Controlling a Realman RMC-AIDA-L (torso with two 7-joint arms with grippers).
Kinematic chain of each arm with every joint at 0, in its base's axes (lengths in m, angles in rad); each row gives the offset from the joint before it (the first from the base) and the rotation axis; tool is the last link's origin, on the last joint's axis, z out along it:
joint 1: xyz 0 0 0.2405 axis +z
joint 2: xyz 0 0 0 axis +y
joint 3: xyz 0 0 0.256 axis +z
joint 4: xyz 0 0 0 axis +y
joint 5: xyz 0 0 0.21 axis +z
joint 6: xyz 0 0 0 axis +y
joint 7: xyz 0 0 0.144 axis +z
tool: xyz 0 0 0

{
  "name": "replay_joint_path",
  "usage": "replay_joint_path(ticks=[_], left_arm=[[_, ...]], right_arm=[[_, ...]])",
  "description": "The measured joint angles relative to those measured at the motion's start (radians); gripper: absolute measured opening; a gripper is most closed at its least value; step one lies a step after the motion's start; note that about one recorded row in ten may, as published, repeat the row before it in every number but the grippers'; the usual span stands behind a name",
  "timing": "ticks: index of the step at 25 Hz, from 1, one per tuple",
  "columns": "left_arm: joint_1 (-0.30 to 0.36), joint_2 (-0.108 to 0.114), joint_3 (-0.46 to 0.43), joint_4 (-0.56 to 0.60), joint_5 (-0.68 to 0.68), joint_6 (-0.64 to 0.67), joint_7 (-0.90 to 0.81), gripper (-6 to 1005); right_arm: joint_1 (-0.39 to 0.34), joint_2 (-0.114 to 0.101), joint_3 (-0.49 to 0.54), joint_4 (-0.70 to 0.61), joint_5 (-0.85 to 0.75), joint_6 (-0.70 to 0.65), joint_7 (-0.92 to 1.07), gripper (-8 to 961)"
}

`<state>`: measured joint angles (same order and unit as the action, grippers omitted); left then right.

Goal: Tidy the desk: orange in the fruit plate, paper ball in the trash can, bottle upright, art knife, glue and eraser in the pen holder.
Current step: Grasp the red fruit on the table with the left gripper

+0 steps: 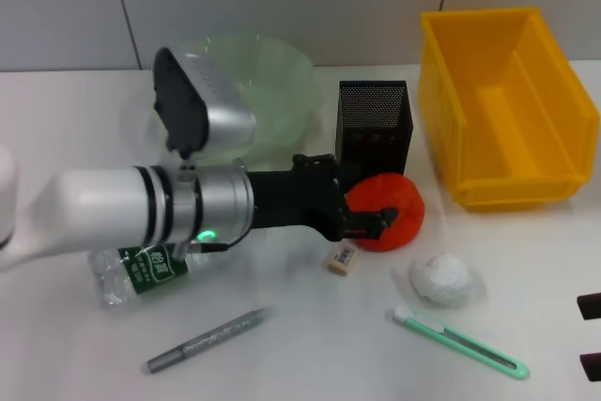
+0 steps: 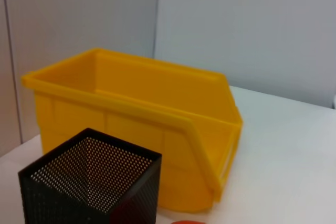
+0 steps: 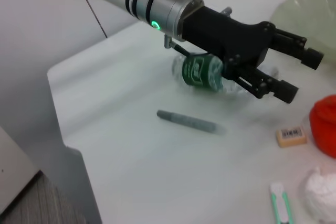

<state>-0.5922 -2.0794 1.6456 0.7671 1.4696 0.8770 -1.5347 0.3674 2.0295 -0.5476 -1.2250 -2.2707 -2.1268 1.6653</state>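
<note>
The left gripper [image 1: 376, 223] reaches for the orange [image 1: 392, 211], jaws spread and empty just beside it — the fruit sits on the desk [image 1: 310, 345] before the pen holder [image 1: 374, 129]; next, close and carry it to the fruit plate [image 1: 282, 82]

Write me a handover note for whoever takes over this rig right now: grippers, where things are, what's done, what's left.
Left gripper: open, fingers at the orange, not yet closed on it.
Right gripper: at the desk's right edge; fingers not readable.
The orange sits on the desk in front of the pen holder.
Fruit plate, pen holder and trash can hold nothing visible.
Bottle lies on its side under the left arm.
Glue, eraser, paper ball and art knife lie loose on the desk.
Done: nothing. Left: every item.
</note>
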Motion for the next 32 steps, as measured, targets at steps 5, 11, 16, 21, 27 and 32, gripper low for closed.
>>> replay_joint_path(ticks=[5,11,16,21,27,32], left_arm=[[0.008,-0.001,0.160,-0.022,-0.172,-0.169,0.089,797],[0.004,-0.001,0.323,-0.050,-0.423,-0.282,0.279,796],[0.001,-0.001,0.440,-0.054,-0.549,-0.376,0.360,794],[-0.009,-0.001,0.502,-0.056,-0.648,-0.451,0.422,793],[-0.023,-0.001,0.511,-0.066,-0.686,-0.474,0.435,767],[-0.026,-0.001,0.512,-0.067,-0.688,-0.470,0.431,640]], right_arm=[[-0.002,0.000,0.005,-0.018,-0.008,-0.008,0.010,764],[0.001,-0.002,0.010,-0.034,-0.026,-0.014,0.022,764],[0.001,-0.004,0.002,-0.038,-0.028,-0.016,0.023,764],[0.003,-0.003,0.000,-0.037,-0.028,-0.017,0.022,764],[0.009,-0.001,0.000,-0.035,-0.028,-0.018,0.017,764],[0.013,0.000,0.000,-0.037,-0.028,-0.018,0.016,764]])
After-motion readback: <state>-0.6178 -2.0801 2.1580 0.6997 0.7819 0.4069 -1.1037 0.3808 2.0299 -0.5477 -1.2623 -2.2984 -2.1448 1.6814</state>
